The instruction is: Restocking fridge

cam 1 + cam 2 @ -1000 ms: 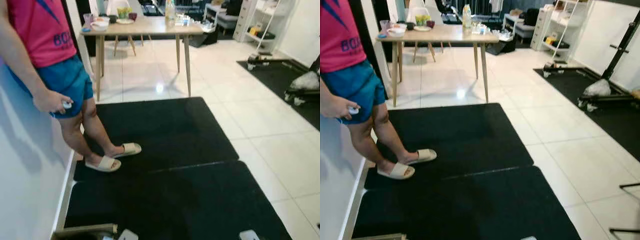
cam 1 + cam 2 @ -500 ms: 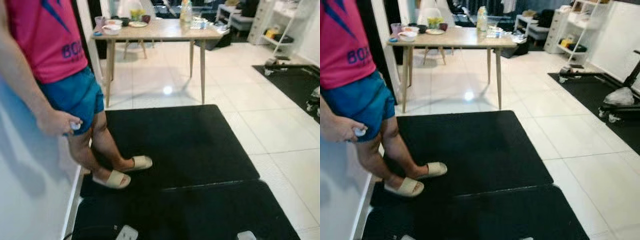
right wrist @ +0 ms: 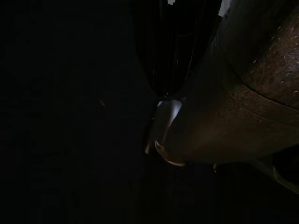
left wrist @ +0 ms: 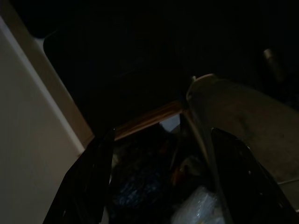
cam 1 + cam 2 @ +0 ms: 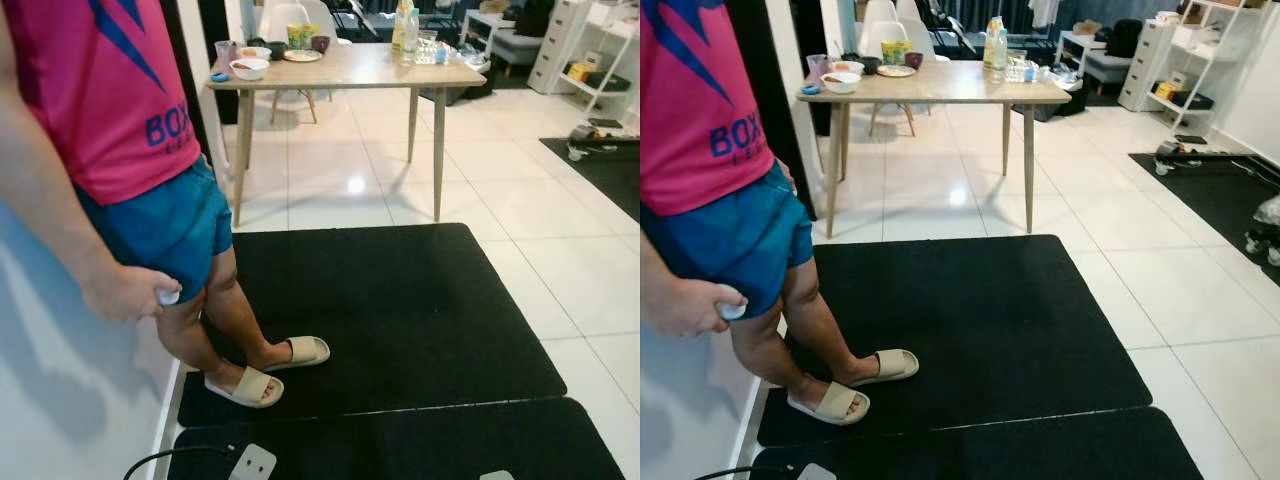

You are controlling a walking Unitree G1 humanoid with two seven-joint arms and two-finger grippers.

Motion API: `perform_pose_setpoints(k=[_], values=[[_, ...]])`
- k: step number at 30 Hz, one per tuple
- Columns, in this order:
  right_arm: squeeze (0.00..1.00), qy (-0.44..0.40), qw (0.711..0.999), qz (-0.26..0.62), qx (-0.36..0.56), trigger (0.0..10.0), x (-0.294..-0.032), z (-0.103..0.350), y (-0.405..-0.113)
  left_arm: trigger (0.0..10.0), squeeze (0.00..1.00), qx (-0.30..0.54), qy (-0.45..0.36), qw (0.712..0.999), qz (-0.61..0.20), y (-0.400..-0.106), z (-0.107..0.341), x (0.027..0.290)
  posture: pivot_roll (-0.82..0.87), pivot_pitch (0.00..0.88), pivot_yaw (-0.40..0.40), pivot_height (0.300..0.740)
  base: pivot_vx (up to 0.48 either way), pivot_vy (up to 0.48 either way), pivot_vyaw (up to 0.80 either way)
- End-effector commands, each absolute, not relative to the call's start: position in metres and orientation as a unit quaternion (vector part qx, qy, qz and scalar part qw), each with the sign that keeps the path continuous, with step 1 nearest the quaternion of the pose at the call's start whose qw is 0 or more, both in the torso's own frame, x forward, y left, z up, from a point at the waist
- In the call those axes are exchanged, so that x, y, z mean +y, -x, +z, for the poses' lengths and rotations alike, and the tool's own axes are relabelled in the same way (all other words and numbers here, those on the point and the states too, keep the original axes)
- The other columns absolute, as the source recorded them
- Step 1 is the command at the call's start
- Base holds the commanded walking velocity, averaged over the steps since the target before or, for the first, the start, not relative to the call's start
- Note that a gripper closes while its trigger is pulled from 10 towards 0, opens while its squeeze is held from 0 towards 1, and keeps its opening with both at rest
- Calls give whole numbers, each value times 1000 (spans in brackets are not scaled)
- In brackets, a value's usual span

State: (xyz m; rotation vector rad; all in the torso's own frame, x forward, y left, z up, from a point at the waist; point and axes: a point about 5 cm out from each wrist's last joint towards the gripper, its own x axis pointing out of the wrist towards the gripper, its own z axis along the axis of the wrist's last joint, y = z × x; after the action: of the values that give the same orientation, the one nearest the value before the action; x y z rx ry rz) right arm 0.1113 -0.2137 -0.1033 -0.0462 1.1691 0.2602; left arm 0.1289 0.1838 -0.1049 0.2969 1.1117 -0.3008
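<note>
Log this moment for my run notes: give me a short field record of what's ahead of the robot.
person: stands at the left on the black mat, pink shirt, blue shorts, beige slides
person's hand: closed around a small white object
table: wooden, beyond the mat, carrying bowls, cups and bottles
floor: white tiles
left claw: open, idle, in shade
right claw: too dark to judge

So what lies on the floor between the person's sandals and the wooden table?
Black mat, then a strip of bare white tile under the wooden table; nothing else between it and the sandals, seen in both eye views.
</note>
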Motion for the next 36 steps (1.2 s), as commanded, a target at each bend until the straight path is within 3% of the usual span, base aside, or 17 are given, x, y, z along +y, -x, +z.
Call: perform_pose_setpoints(k=[1, 30, 36], values=[[0, 25, 816, 123, 564, 10000, -216, -105, -102, 10000, 0, 550, -131, 812, -145, -114, -110, 182, -51, 0, -19, 740, 0, 0, 0], [0, 21, 816, 124, 564, 10000, -215, -106, -102, 10000, 0, 550, -118, 814, -143, -115, -110, 184, -48, 0, -16, 740, 0, -442, 0], [0, 20, 817, 124, 563, 10000, -214, -106, -103, 10000, 0, 546, -117, 818, -136, -116, -109, 184, -46, 0, -17, 740, 0, 0, 0]])
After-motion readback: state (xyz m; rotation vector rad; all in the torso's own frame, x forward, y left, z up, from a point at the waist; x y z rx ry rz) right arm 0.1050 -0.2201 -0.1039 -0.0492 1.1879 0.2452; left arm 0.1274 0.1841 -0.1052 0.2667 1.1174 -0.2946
